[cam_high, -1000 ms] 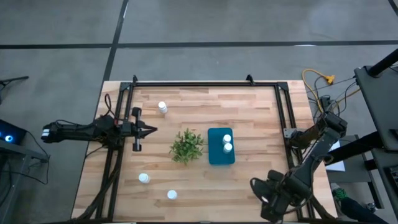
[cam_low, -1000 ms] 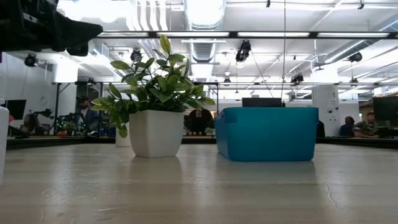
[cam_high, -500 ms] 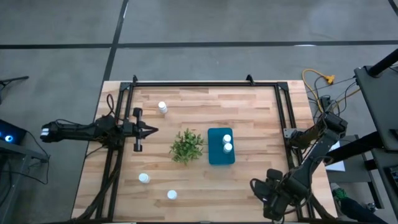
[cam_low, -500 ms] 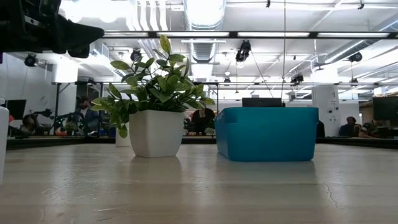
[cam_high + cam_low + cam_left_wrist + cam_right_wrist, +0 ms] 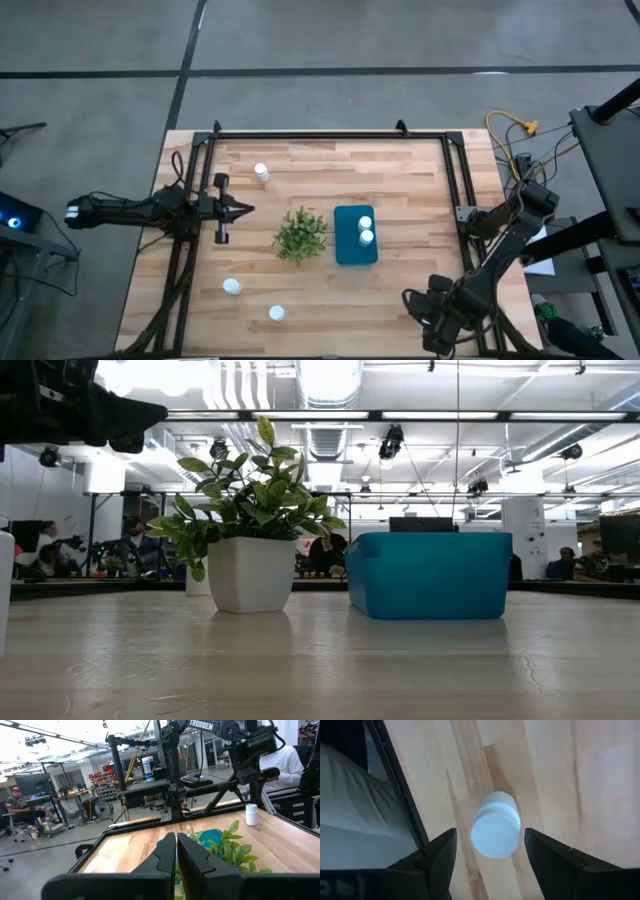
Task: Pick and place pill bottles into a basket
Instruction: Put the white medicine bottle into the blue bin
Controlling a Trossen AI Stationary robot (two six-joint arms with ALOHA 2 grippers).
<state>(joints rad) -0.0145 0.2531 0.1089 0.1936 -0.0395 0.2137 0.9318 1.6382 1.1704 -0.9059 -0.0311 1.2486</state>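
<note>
Right gripper at the table's near right corner, pointing straight down, fingers spread wide with one pill bottle standing between them, cap up; fingers either side of it, not touching it as far as the wrist view shows. A black frame rail runs just beside that bottle, close to one finger.

Left gripper at the left side of the table, held level above the wood, fingers pressed together, holding nothing, aimed toward the plant.

Basket mid-table, just right of the plant, two bottles inside it at its right side. Low view: basket and white plant pot side by side, apart, not touching.

Loose bottles on the wood: one far left area behind the plant, one near left, one by the near edge. Plant sits between the left gripper and the basket.

Person in a white sleeve beyond the table's far side in the left wrist view
</note>
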